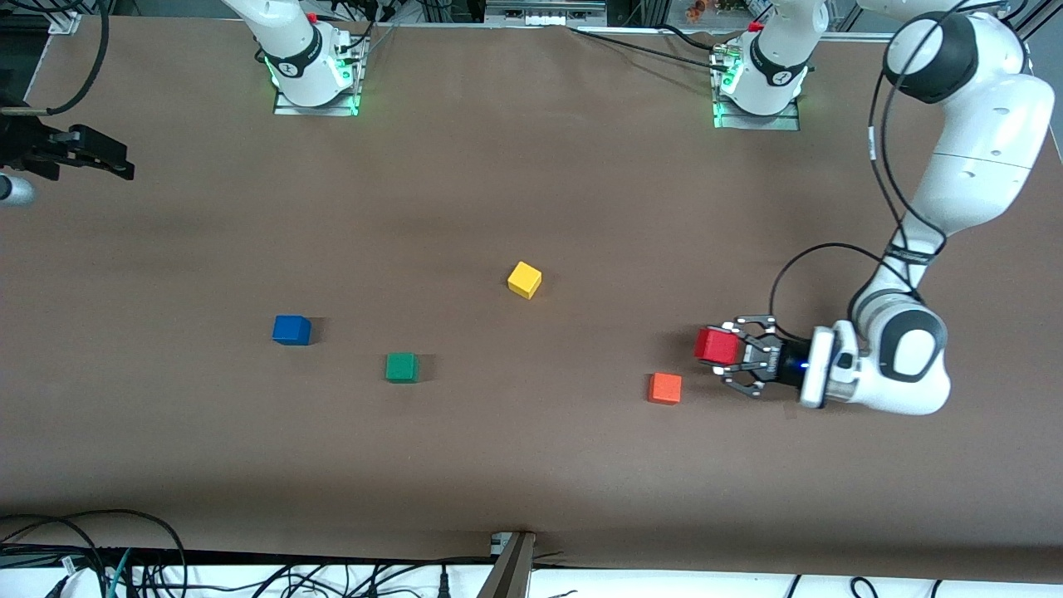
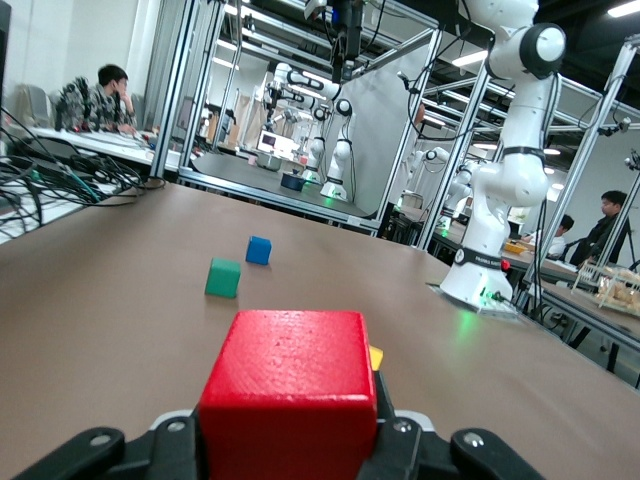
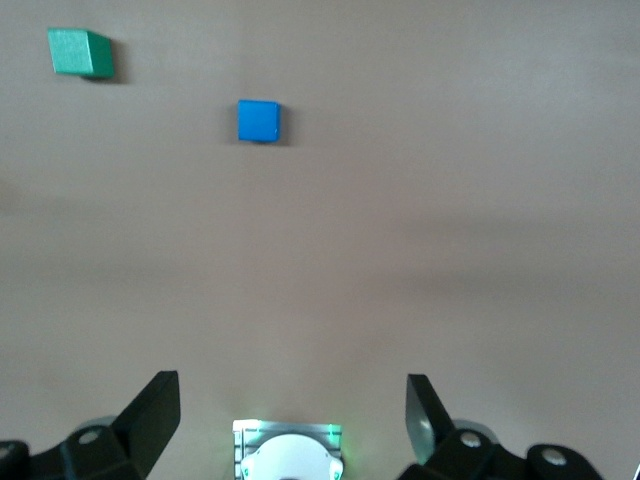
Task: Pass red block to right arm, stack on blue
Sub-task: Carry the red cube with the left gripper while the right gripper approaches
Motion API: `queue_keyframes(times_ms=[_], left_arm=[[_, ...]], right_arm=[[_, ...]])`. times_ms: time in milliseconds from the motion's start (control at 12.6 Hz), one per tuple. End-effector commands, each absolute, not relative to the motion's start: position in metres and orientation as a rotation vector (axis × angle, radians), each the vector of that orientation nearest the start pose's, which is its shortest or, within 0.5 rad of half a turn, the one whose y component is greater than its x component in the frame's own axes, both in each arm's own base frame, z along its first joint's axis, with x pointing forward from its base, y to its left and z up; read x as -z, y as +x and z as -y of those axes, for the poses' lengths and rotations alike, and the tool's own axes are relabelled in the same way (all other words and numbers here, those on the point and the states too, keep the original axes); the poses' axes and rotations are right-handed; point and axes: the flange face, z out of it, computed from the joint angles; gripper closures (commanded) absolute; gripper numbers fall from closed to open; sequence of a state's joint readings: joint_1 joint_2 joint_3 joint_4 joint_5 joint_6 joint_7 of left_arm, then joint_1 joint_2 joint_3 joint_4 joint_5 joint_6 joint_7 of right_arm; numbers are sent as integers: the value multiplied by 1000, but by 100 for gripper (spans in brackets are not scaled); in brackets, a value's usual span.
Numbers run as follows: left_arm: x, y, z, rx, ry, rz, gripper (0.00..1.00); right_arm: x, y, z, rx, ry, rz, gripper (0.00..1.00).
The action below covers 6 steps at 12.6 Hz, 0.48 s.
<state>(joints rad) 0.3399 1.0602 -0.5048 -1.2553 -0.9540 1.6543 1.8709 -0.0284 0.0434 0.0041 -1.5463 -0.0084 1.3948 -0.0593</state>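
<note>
The red block (image 1: 716, 344) is clamped between the black claw fingers of my left gripper (image 1: 731, 350), held above the table toward the left arm's end, beside an orange cube (image 1: 665, 388). In the left wrist view the red block (image 2: 290, 390) fills the space between the jaws of the left gripper (image 2: 290, 445). The blue cube (image 1: 291, 330) sits on the table toward the right arm's end; it also shows in both wrist views (image 2: 259, 250) (image 3: 259, 121). My right gripper (image 1: 116, 162) waits at the right arm's end of the table, open (image 3: 290, 395) and holding nothing.
A green cube (image 1: 402, 367) lies beside the blue one, slightly nearer the front camera. A yellow cube (image 1: 524, 280) sits mid-table. Both arm bases (image 1: 315, 75) (image 1: 760, 79) stand along the table's edge farthest from the front camera. Cables hang at the edge nearest it.
</note>
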Motion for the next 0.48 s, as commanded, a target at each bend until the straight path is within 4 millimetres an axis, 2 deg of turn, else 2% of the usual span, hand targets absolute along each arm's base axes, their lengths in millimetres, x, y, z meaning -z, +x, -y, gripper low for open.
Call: queue_keyframes(times_ms=[0,159,398], left_arm=[[-263,719,180,-704,1329,1127,100],[-296,719,248,-685,1336,1113,100],[-337,703,347,-714,1319,1103,100]], right_arm=[[-570,559,-1,-414,-2966,72,0],[-548,562,-20,-522,-2790,89,0],[-520,577,-53,-558,-2525,106,0]])
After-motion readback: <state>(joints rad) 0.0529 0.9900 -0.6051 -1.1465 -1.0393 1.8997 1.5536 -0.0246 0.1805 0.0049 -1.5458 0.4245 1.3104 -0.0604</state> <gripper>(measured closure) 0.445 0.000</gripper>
